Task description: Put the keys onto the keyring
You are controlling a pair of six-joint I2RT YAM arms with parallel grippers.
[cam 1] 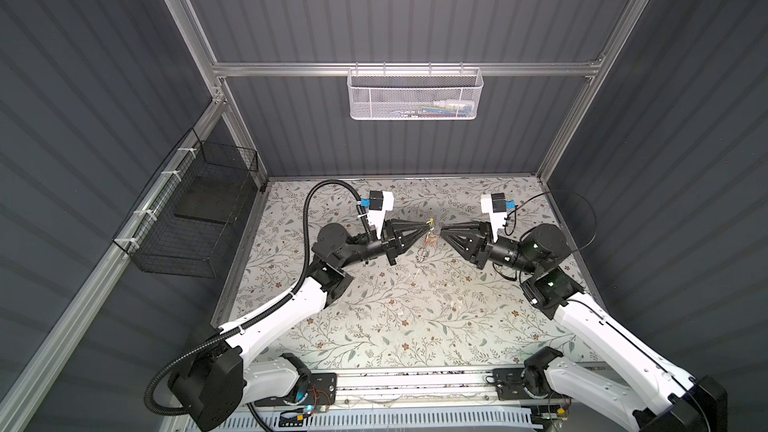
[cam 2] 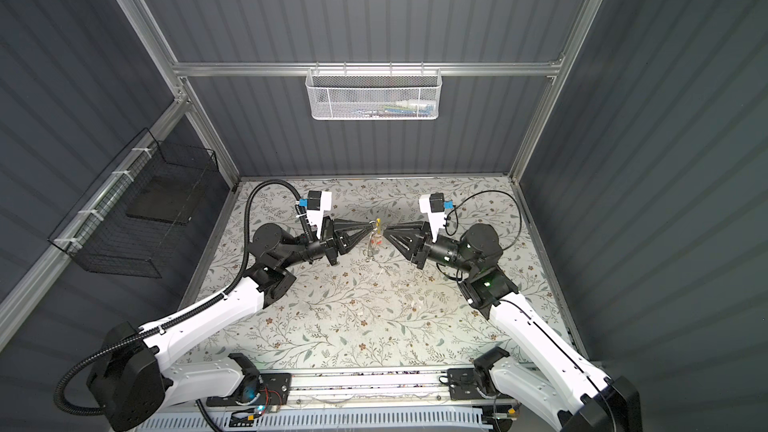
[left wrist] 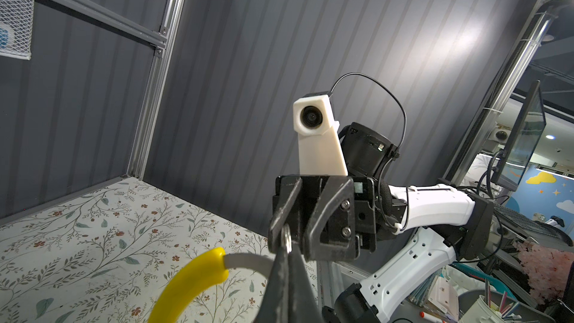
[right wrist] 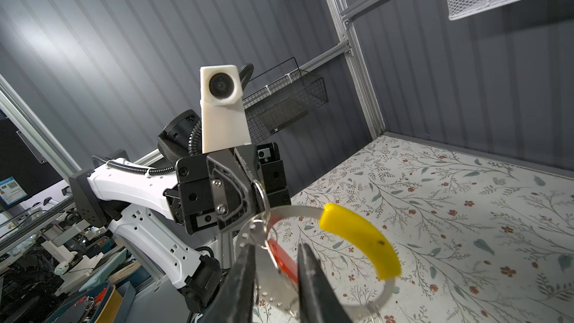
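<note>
- Grip on the keyring [right wrist: 295,211]: the left gripper [left wrist: 287,262] is clamped hard on its thin grey band, just beside the yellow section [left wrist: 192,278]. The hoop is held in the air, clear of the table [cam 1: 374,326].
- The right gripper [right wrist: 273,243] faces it almost tip to tip with its jaws parted. As far as the right wrist view shows, nothing is pinched between them.
- The keys [right wrist: 282,259] hang just below the left gripper's tips, and their red tag dangles in the gap between the right gripper's fingers. Whether it brushes one finger I cannot tell.
- A small split ring [right wrist: 262,195] lies against the band right at the left gripper's tips. It looks threaded over the band, though the overlap makes that uncertain.
- Handling, as I judge it: the hoop is a light, narrow metal strip, stiff across its width but springy around the curve. A pinch flat on the band should hold, yet the smooth metal could swivel under a sideways push.
- The yellow section is thicker and probably grippier, so it is the better place for a second hold.
- The keys weigh little and swing freely. The flat red tag is the sensible place to take them, since the wire-thin split ring would likely slip out of the fingertips.
- Any tug on the tag will load the left gripper's pinch, so pull gently along the band.
</note>
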